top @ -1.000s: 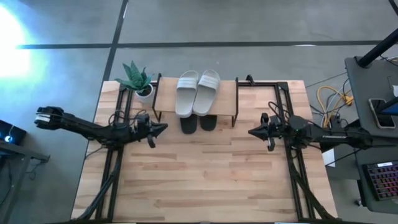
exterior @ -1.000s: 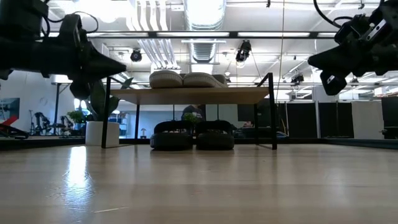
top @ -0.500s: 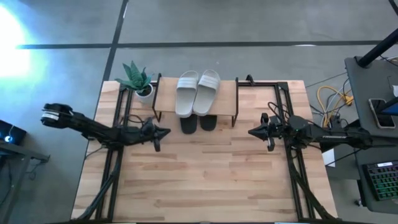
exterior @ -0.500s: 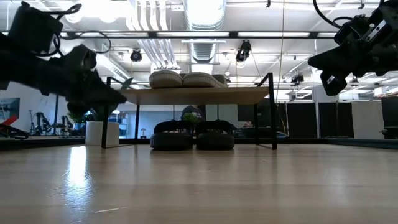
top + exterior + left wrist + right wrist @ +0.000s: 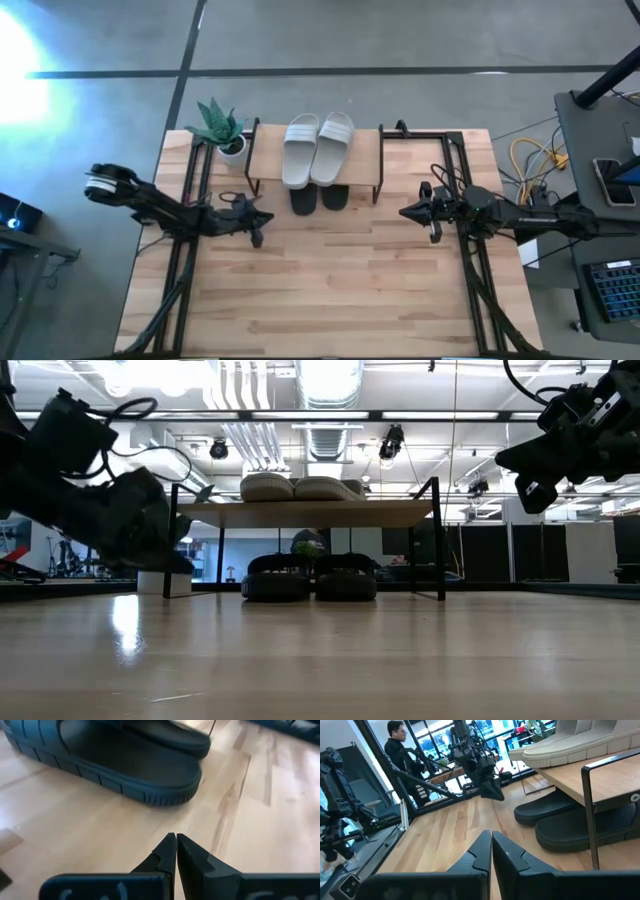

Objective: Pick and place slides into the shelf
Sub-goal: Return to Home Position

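Note:
The shelf (image 5: 266,160) stands at the table's far edge. The pale pair of slides (image 5: 316,148) lies side by side on its plank (image 5: 310,513). The black pair (image 5: 310,578) rests on the tabletop under it, with the ends (image 5: 318,199) sticking out toward the near side. My left gripper (image 5: 262,220) is shut, low over the table, just left of and nearer than the black slides; its wrist view shows both black slides (image 5: 125,760) ahead of the fingertips (image 5: 176,845). My right gripper (image 5: 404,213) is shut and hangs high, right of the shelf.
A potted plant (image 5: 222,130) stands at the shelf's left end. Black metal frames (image 5: 440,140) flank the shelf at both table sides. Bare wood (image 5: 330,290) spans the near half of the table. A person (image 5: 400,750) stands in the room beyond the table's left side.
My left gripper has come down toward the tabletop and a little toward the near edge, tipping its fingers downward, and it has stayed shut. The right arm and all the slides have kept still.

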